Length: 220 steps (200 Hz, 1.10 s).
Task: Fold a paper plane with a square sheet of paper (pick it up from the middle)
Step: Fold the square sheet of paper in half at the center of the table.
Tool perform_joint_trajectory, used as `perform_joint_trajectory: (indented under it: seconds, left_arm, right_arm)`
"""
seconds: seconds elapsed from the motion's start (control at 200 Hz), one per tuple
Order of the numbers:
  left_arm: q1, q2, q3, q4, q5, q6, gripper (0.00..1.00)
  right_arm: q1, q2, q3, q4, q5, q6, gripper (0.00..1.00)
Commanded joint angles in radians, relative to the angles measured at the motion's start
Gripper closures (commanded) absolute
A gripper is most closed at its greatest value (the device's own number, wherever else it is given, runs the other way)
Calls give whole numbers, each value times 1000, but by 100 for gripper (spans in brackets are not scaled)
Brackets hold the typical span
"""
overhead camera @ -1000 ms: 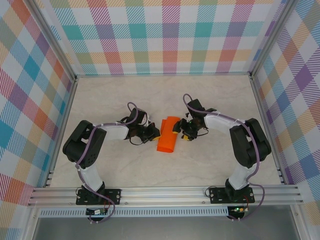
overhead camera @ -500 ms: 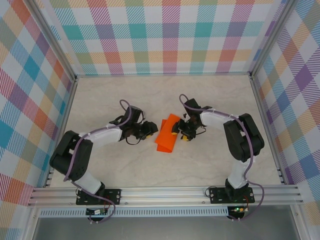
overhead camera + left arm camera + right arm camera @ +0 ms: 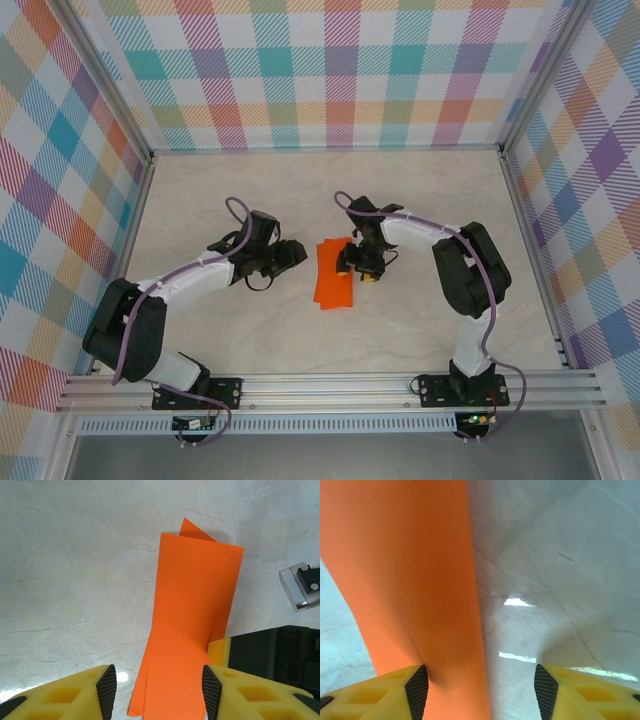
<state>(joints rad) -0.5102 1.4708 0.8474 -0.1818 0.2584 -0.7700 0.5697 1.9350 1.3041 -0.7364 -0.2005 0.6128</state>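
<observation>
The orange sheet of paper (image 3: 332, 275) lies on the table, folded into a long narrow strip with a small corner poking out at its far end (image 3: 197, 580). My left gripper (image 3: 296, 254) is open just left of the strip. In the left wrist view its near end lies flat between the open left gripper (image 3: 159, 692) fingers, with a pad on each side and apart from it. My right gripper (image 3: 349, 265) is open at the strip's right edge. In the right wrist view its left finger (image 3: 395, 687) rests over the paper (image 3: 405, 580) and its right finger stands over bare table.
The pale marble-look table (image 3: 240, 190) is walled by checked panels on three sides. An aluminium rail (image 3: 330, 385) with both arm bases runs along the near edge. The right gripper's yellow finger and black body (image 3: 275, 650) sit close to the left gripper.
My left gripper has opened and drawn back a little to the left. The right arm has shifted left. The strip has turned to lie straighter and flatter.
</observation>
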Motion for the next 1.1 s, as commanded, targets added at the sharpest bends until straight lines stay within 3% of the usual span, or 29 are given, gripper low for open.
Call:
perform_joint_trajectory:
  seconds: [0.0, 0.085, 0.295, 1.095]
  left_arm:
    - [-16, 36, 4, 12, 46, 3, 48]
    - [-17, 57, 11, 24, 69, 1, 48]
    - [-16, 75, 15, 17, 82, 3, 48]
    - [-16, 95, 31, 9, 84, 10, 47]
  right_arm:
    - [2, -9, 30, -71, 51, -21, 38]
    - [1, -1, 35, -78, 103, 31, 38]
    - [0, 23, 42, -20, 63, 114, 37]
    - [4, 72, 126, -69, 7, -88, 37]
